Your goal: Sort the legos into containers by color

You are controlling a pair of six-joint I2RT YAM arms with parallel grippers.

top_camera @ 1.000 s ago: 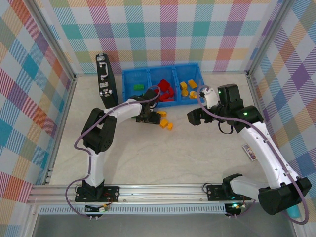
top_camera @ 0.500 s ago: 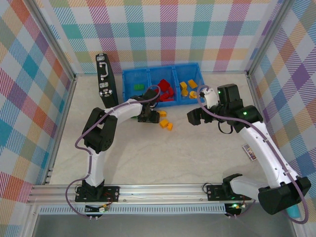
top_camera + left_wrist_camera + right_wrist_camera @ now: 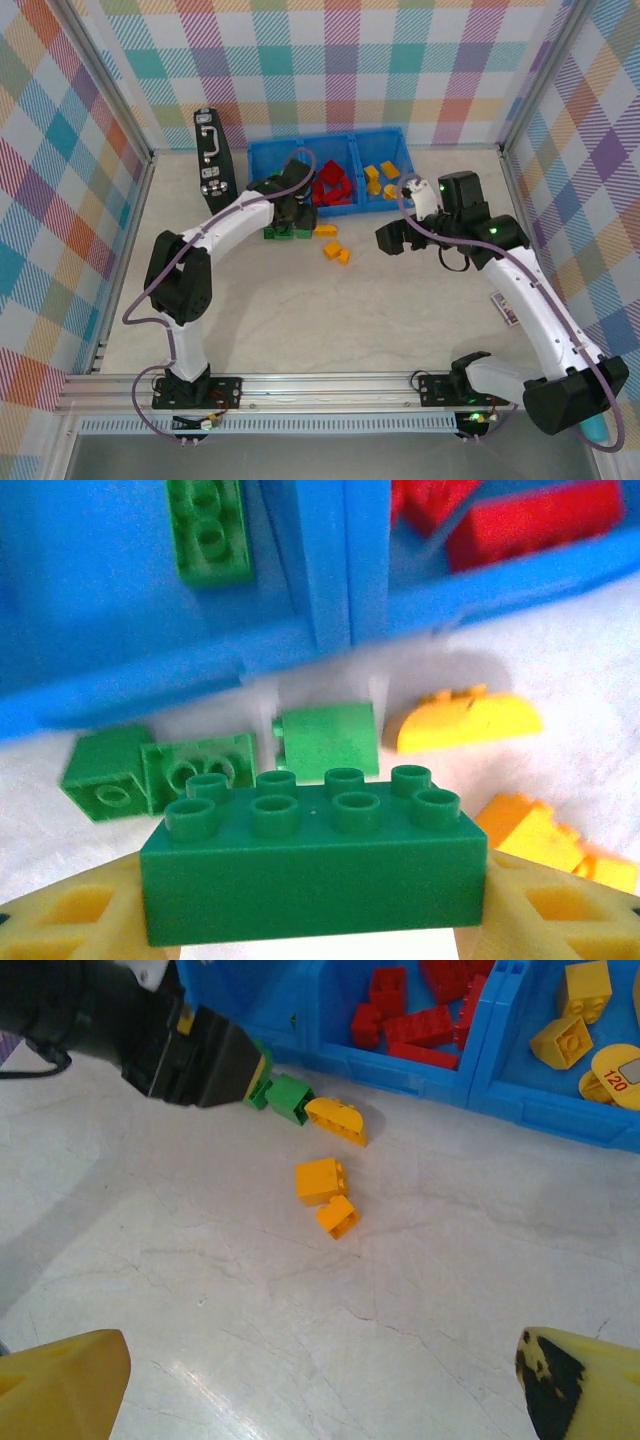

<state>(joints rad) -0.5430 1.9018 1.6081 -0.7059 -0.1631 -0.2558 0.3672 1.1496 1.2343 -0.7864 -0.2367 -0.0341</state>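
Observation:
My left gripper (image 3: pixel 290 206) is shut on a dark green eight-stud lego (image 3: pixel 312 865), held between its yellow fingers (image 3: pixel 80 920) just in front of the blue containers' (image 3: pixel 328 208) near wall. On the table below lie green legos (image 3: pixel 283 232) and yellow-orange ones (image 3: pixel 334 248). The left compartment holds a green lego (image 3: pixel 208 530), the middle one red legos (image 3: pixel 410 1015), the right one yellow legos (image 3: pixel 565 1035). My right gripper (image 3: pixel 320 1390) hangs open over bare table to the right of the loose legos, with nothing between its fingers.
A black case with silver latches (image 3: pixel 214 165) stands left of the tray against the back wall. A small flat card (image 3: pixel 505 306) lies near the right wall. Metal frame rails edge the table on all sides.
My left gripper closed on the green lego and lifted it back toward the tray, uncovering the green legos on the table. The right arm stayed put.

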